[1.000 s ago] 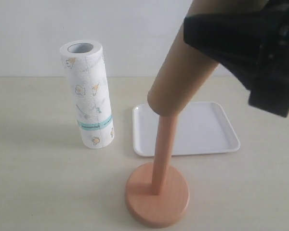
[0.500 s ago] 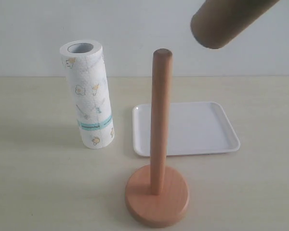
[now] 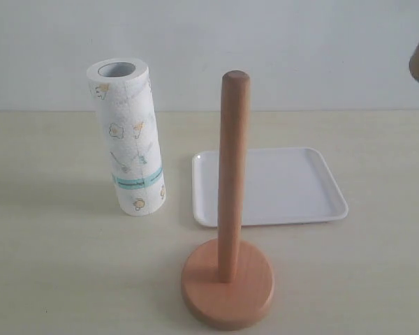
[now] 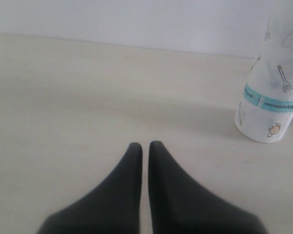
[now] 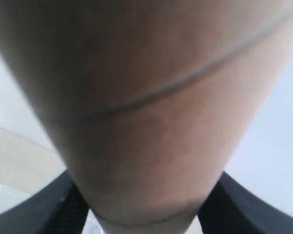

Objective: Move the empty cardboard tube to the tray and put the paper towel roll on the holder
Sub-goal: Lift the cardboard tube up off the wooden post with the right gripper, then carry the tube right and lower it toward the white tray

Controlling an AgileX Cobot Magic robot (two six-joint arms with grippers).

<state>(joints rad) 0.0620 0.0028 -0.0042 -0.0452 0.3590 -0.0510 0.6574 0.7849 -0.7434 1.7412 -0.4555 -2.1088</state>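
Soft, even, bright light casts faint shadows; the cardboard tube (image 5: 146,122) fills the right wrist view, blurred.

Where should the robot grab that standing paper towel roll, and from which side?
Around its upper half, from the side facing away from the tray. The paper towel roll stands on end with its hollow core open upward, so a side grip probably leaves the core free to drop over the post of the holder.
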